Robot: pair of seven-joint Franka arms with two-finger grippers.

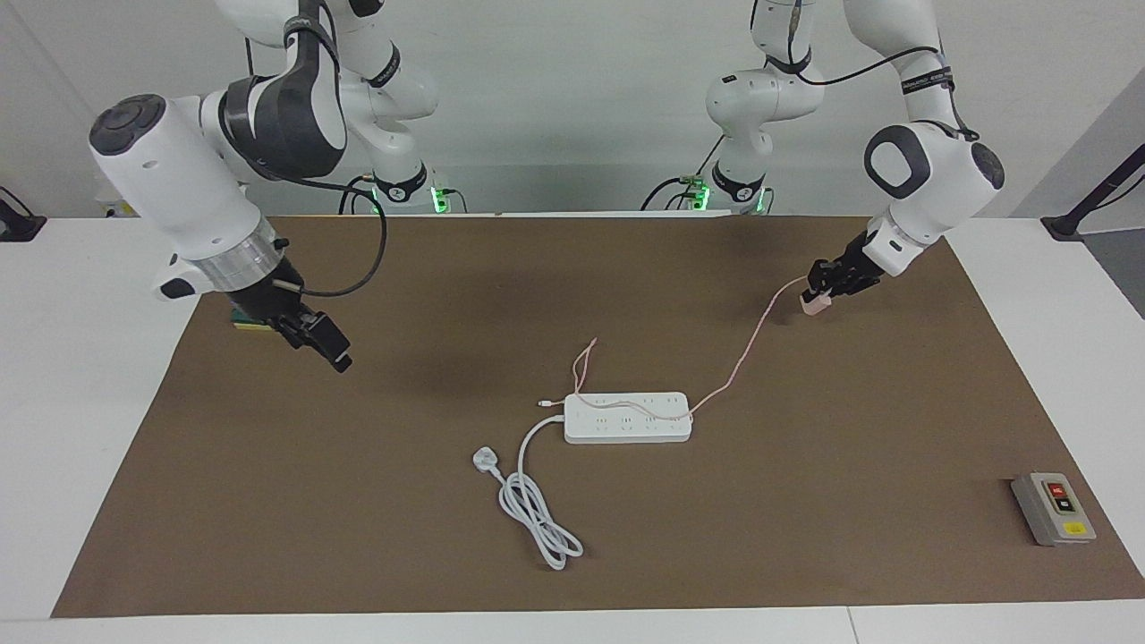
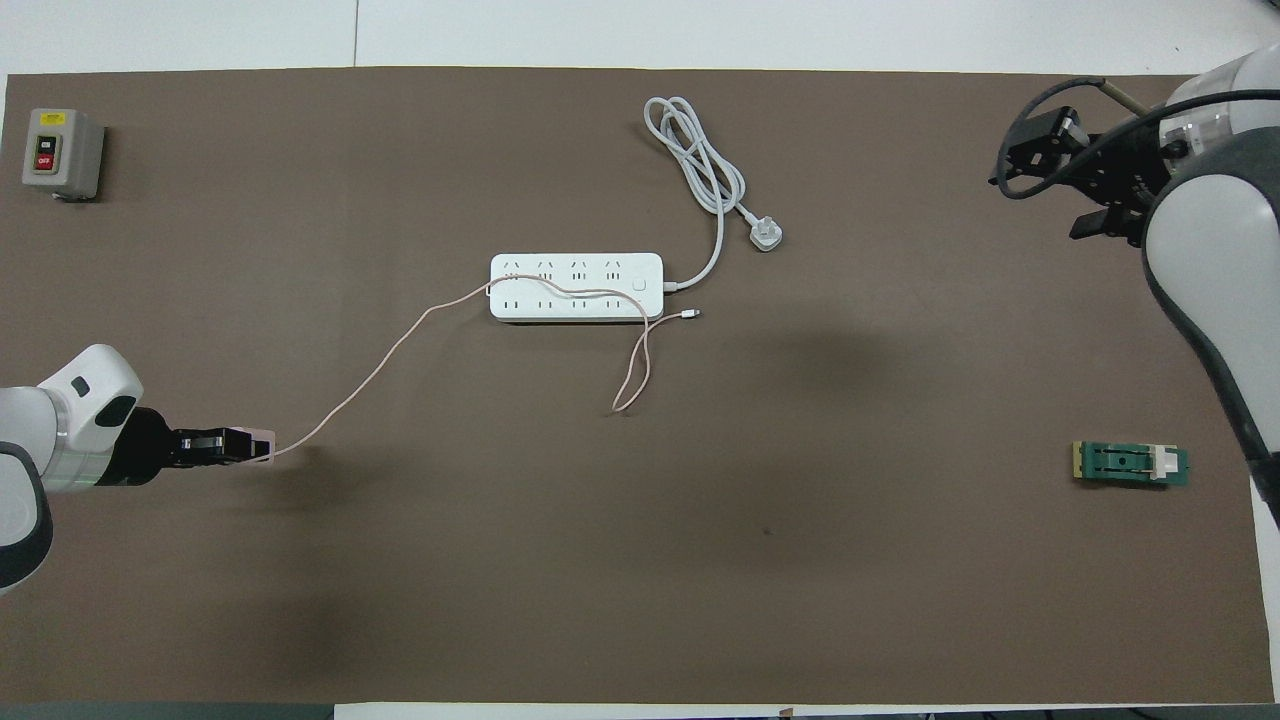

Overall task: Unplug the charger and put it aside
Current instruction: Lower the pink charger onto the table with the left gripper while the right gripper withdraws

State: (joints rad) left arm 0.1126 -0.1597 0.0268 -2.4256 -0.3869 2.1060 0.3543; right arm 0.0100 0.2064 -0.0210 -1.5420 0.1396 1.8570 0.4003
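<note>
Up in the facing view, the left claw (image 1: 818, 292) hangs over the brown mat (image 1: 805, 429) toward the left arm's end of the table (image 1: 1064, 295), its fingertips clamped on the charger (image 1: 814, 304), the small pink cube. The charger is off the power strip (image 1: 628, 418) and held in the air; its pink cable (image 1: 747, 353) sags from the cube down to the mat and runs across the top of the strip, ending in a loop just beside the strip's edge nearer the robots. The strip lies near the middle of the mat, with its white cord (image 1: 537, 510) coiled toward the edge farthest from the robots and a white three-pin plug (image 1: 484, 461) at the end. The right claw (image 1: 333, 347) hangs over the mat toward the right arm's end; its fingers are wide apart.

From overhead, the left claw (image 2: 235, 447) again grips the charger (image 2: 262, 441), well apart from the power strip (image 2: 576, 286). The right claw (image 2: 1045, 165) shows near the mat's corner. A grey switch box (image 2: 62, 152) sits in the corner at the left arm's end, and a green block (image 2: 1130, 464) lies near the right arm's edge.
</note>
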